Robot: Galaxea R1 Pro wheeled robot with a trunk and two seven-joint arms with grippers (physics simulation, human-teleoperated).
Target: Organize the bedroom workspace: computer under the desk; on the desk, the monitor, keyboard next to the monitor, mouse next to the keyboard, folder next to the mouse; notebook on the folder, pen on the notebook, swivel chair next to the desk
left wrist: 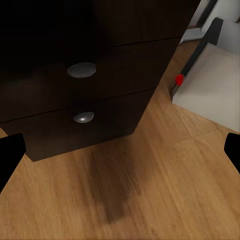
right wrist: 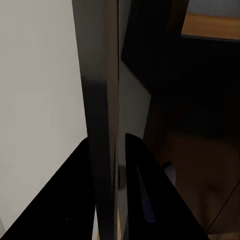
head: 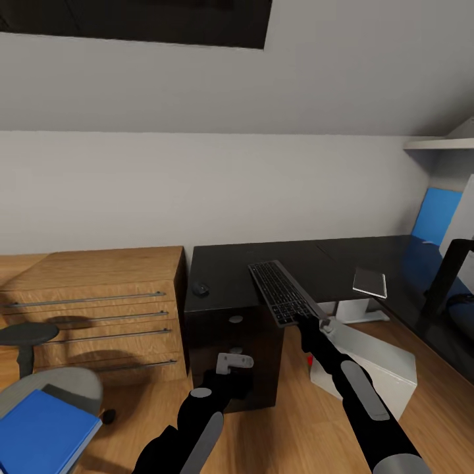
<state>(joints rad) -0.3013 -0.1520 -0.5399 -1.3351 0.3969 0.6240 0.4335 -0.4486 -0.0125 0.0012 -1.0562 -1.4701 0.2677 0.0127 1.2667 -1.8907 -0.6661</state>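
Keyboard-placing step: right end effector [head: 322, 324] clamped on keyboard [head: 283, 291] near edge, mid-frame over counter [head: 224, 270]. Left end effector [head: 234, 362] apart, idle. Next: lay keyboard flat, toward monitor [head: 454, 270] at right.

A pale wall [head: 197, 191] under a sloped ceiling [head: 296, 85], light wood floor [head: 289, 421], and a wooden drawer unit [head: 99, 309].
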